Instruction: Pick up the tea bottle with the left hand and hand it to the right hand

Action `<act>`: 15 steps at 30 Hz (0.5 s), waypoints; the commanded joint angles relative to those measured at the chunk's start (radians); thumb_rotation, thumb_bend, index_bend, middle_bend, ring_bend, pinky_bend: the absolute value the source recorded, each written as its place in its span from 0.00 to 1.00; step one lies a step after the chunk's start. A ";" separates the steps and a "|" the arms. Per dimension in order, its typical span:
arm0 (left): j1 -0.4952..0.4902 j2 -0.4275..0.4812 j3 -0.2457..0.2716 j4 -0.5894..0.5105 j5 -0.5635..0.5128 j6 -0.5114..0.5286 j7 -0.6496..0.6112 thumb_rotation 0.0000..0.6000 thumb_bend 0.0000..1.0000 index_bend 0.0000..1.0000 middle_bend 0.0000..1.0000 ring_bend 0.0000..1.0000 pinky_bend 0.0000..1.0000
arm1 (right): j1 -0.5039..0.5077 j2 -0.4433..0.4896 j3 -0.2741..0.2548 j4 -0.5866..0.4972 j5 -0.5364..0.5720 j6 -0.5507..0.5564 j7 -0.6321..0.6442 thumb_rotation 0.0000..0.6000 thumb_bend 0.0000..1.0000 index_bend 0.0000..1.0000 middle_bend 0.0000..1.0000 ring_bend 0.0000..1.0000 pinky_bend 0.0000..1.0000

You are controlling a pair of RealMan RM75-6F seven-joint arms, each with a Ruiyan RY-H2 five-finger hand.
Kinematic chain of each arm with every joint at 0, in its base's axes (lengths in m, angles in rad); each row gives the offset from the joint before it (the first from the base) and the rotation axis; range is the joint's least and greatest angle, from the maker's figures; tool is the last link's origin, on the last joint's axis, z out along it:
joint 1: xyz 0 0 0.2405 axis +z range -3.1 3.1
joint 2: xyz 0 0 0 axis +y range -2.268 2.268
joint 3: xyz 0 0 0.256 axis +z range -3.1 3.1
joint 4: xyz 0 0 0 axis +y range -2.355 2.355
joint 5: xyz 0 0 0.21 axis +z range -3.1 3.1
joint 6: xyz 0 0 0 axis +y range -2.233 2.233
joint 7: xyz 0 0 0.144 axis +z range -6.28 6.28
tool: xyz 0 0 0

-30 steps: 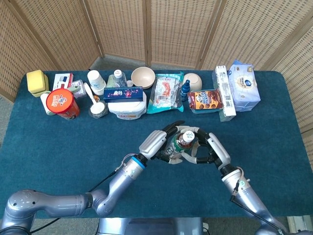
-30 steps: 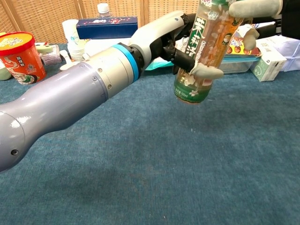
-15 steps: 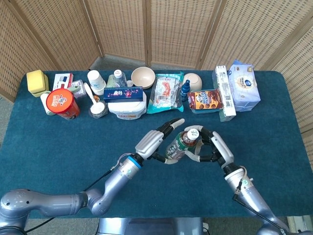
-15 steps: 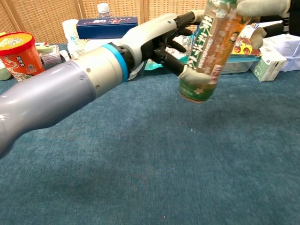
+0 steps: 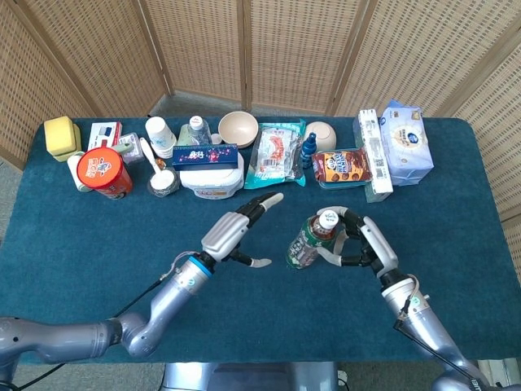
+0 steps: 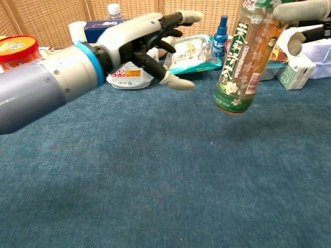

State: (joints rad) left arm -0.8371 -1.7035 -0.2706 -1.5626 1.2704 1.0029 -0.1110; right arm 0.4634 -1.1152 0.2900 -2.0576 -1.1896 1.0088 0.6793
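Wicker screens behind, blue cloth surface (image 5: 98, 236) with a row of groceries along its far edge. Landmark: the tea bottle (image 5: 311, 241).

Change over the last second: the left hand (image 5: 234, 231) was wrapped around the bottle together with the right; half a second ago its fingers were peeling off; now it's fully clear. Left hand sits well left of the bottle, fingers spread, holding nothing, with open cloth between its fingertips and the label in both views.

Right hand (image 5: 362, 242) now carries the bottle alone. Fingers curl round the upper part near the cap, from the bottle's right side. Chest view shows only pale fingertips (image 6: 301, 9) at the top of the bottle, so I can't judge how firm the wrap is lower down.

Bottle is off the surface, tilted, cap end up toward the right hand, base (image 6: 234, 105) swung down and left. It has also drifted right, away from the left hand, compared with the earlier frames.

Behind the bottle: blue spray bottle (image 6: 221, 30) and a snack packet (image 6: 192, 52), both far side, not in the way.

Read: handover looks essentially done, with transfer made and the giver released. Remaining risk is the high grip on a tilted bottle; it could pivot or slip if the right hand moves fast.
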 commanded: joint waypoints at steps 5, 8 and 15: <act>0.059 0.119 0.043 -0.047 0.037 0.041 0.031 1.00 0.00 0.00 0.00 0.00 0.11 | -0.014 0.011 -0.002 0.012 -0.012 0.004 0.018 1.00 0.59 0.68 0.78 0.59 0.64; 0.105 0.198 0.069 -0.064 0.060 0.083 0.046 1.00 0.00 0.00 0.00 0.00 0.11 | -0.020 0.019 -0.003 0.018 -0.022 0.006 0.027 1.00 0.59 0.68 0.78 0.59 0.64; 0.224 0.381 0.137 -0.093 0.111 0.192 0.070 1.00 0.00 0.00 0.00 0.00 0.11 | -0.034 0.029 -0.004 0.040 -0.036 0.032 0.001 1.00 0.60 0.68 0.79 0.59 0.64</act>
State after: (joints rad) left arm -0.6583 -1.3783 -0.1656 -1.6381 1.3581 1.1535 -0.0544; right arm 0.4316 -1.0875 0.2863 -2.0197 -1.2241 1.0386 0.6831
